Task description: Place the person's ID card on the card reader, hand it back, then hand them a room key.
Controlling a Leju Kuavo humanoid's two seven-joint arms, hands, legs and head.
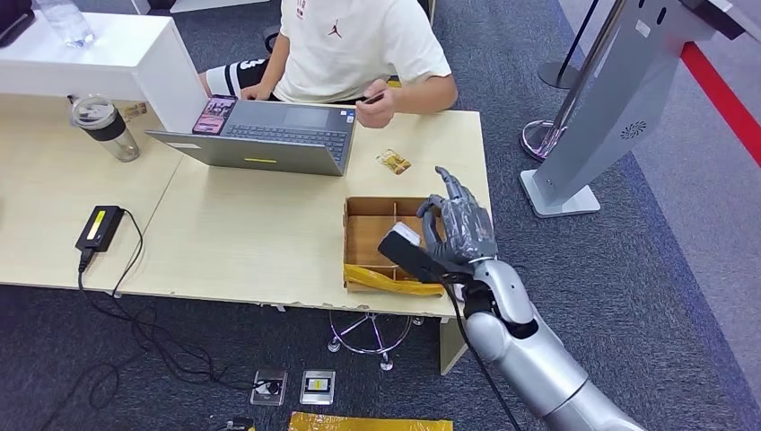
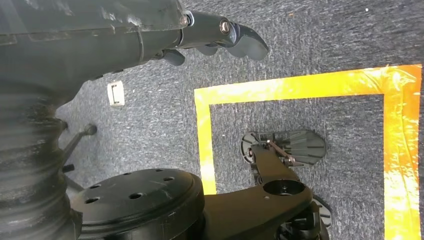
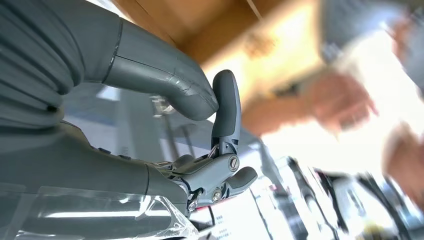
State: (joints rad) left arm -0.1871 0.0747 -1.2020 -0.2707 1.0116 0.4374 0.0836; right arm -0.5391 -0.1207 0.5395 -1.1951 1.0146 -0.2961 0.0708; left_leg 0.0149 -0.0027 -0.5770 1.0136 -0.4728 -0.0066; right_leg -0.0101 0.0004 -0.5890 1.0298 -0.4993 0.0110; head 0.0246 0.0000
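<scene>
Right robot hand (image 1: 458, 224) hovers empty, thumb and index finger together, over the cardboard box (image 1: 368, 235) at the table's (image 1: 251, 242) front-right corner; left robot hand (image 2: 220, 37) hangs open above carpet.

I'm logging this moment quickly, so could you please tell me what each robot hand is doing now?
Left robot hand: hanging over the carpet, holding nothing, fingers apart.
Right robot hand: raised over the box, empty, thumb and index finger together.

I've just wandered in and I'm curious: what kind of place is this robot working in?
Probably an office or lab mocked up as a check-in desk. A person sits at a light wooden table with a laptop, a kiosk stand stands on grey carpet, and yellow floor tape marks the robot's spot.
</scene>
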